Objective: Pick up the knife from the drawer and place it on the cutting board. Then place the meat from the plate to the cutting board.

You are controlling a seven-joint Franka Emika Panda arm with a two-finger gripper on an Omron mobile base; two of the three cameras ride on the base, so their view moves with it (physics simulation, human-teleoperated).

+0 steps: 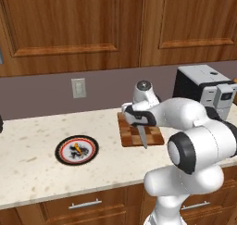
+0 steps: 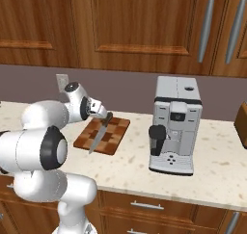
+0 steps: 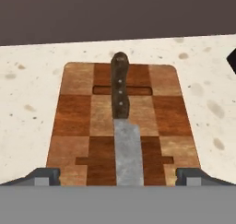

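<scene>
The knife (image 3: 120, 121) lies flat along the middle of the checkered cutting board (image 3: 73, 121), dark handle toward the wall and grey blade toward the counter's front edge. My gripper (image 3: 117, 178) hovers just above it, open, with its fingertips (image 3: 46, 177) wide on either side of the blade and holding nothing. From the base views the gripper (image 1: 139, 120) (image 2: 100, 113) hangs over the board (image 1: 156, 137) (image 2: 115, 137), with the knife (image 1: 143, 138) (image 2: 98, 136) below it. To the left, the plate (image 1: 61, 155) carries the small orange-and-dark meat (image 1: 76, 149). Drawer fronts (image 1: 85, 204) under the counter are shut.
A grey coffee machine (image 2: 174, 127) (image 1: 203, 87) stands on the counter right of the board. A wall outlet (image 1: 78, 87) sits on the backsplash. Wooden cabinets hang above. My white arm crosses the counter's front right in the left base view.
</scene>
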